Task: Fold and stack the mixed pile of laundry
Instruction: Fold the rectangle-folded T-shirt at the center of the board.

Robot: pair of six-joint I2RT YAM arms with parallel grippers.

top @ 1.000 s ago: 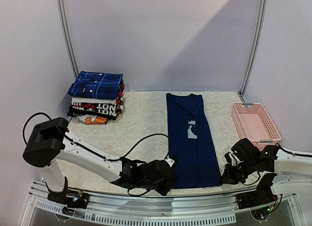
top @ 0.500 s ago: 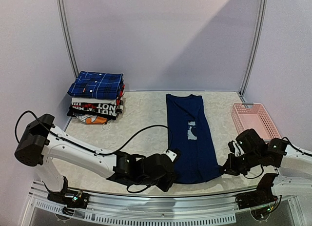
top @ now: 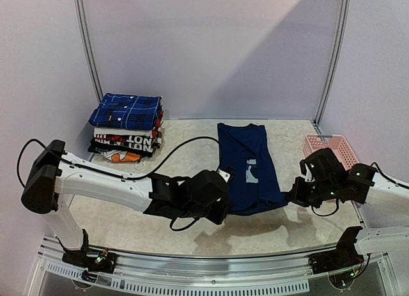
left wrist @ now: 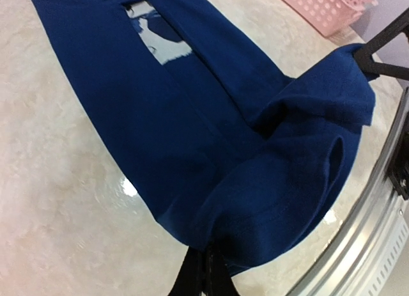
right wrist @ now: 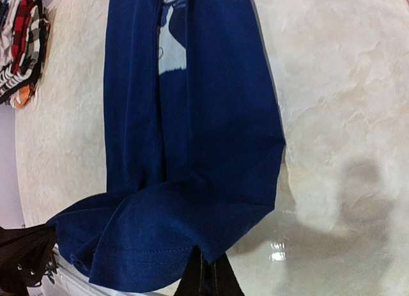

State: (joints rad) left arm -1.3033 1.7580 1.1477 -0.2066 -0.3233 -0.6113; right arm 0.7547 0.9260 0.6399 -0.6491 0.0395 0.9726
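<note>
Our left pincer (left wrist: 206, 273) was clamped shut on the near left corner of the navy T-shirt (left wrist: 160, 136), its dark fingers pinching the hem from below. Our right pincer (right wrist: 206, 270) was closed in the same way on the near right corner of that hem. Between the two grips the near end of the garment hung raised off the tabletop (top: 185, 149), sagging a little in the middle and curling back over itself. From above we saw its shadow on the surface beneath.

Beyond the lifted hem, the rest of the T-shirt lay flat in a long narrow strip running away from us toward the back wall, with the pale-blue print (top: 250, 171) showing about halfway along.

To the right, near the tabletop's right edge and just behind our right arm, stood the pink basket (top: 332, 146), well apart from the cloth. At the far left corner sat a stack of folded garments (top: 124, 142) with white and black lettering. The dark-blue plaid shirt (top: 126, 110) lay folded on top of it.
</note>
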